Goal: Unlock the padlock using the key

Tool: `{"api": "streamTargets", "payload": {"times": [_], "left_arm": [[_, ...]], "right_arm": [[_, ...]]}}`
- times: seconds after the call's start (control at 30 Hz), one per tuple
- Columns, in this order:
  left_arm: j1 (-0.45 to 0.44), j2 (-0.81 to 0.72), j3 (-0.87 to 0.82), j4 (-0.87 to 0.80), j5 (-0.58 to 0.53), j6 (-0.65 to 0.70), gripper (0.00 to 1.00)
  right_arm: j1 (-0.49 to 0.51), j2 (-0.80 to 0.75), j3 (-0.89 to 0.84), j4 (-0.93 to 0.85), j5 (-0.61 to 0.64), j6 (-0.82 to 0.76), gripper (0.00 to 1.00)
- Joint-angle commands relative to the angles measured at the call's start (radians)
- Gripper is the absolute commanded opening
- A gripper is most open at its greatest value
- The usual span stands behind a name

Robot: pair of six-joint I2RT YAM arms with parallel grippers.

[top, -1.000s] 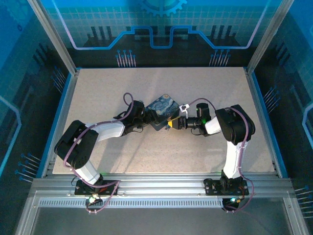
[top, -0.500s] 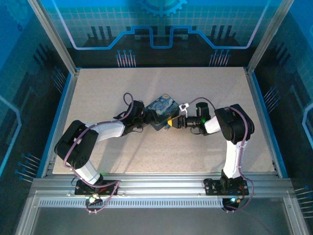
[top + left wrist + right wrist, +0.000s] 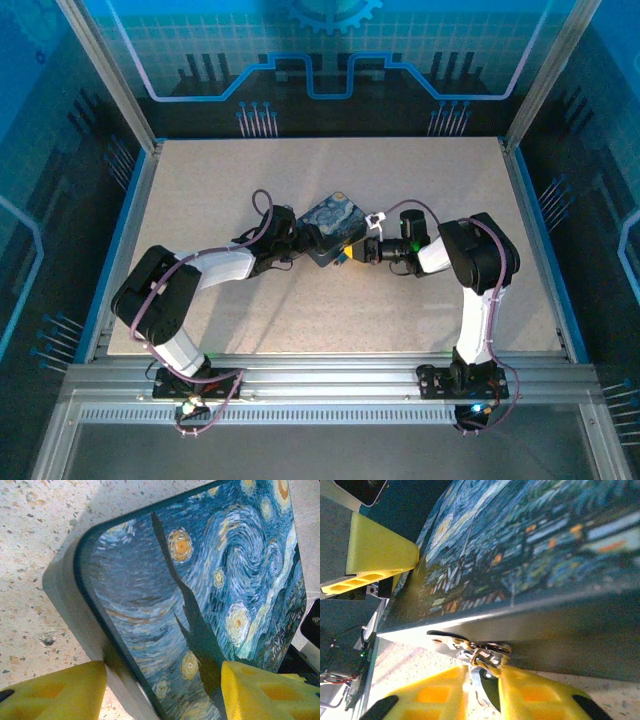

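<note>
Padlock (image 3: 486,682) hangs off the small silvery latch (image 3: 465,647) on the tin's (image 3: 200,580) grey front wall, low near the desk (image 3: 30,555). Its dark body sits in the narrow gap between the right gripper's (image 3: 347,253) yellow pads (image 3: 535,695), jaws nearly together on it as far as I can tell. Left gripper (image 3: 163,677): jaws clamped across 1 rounded corner of the tin, 1 pad on the plain grey side, 1 on the painted lid. Key: can't pick it out, too small or hidden by the pads. Progress, my read: tin is braced and the lock is reached, but the shackle looks threaded through the latch ring, so not unlocked yet; key insertion and turn remain. Materials: tin is thin smooth metal, with a glossy swirled blue-and-yellow print on the lid and matte grey walls. Latch hardware is shiny, thin and fiddly. Pads are hollow-celled yellow plastic wedges. Desk is pale, speckled, matte.
</note>
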Motion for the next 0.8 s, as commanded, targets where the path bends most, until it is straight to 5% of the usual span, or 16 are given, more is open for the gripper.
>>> {"api": "streamTargets", "payload": {"times": [0.0,0.33,0.77], "left_arm": [[-0.014,0.014,-0.013,-0.102,-0.004,0.016,0.62],[-0.015,0.005,-0.019,-0.106,-0.01,0.018,0.62],[-0.029,0.004,-0.03,-0.1,-0.008,0.03,0.62]], "right_arm": [[-0.002,0.017,0.004,-0.013,0.002,-0.001,0.15],[-0.025,0.015,-0.03,0.06,0.021,0.062,0.0],[-0.062,0.0,-0.07,0.199,0.034,0.202,0.0]]}}
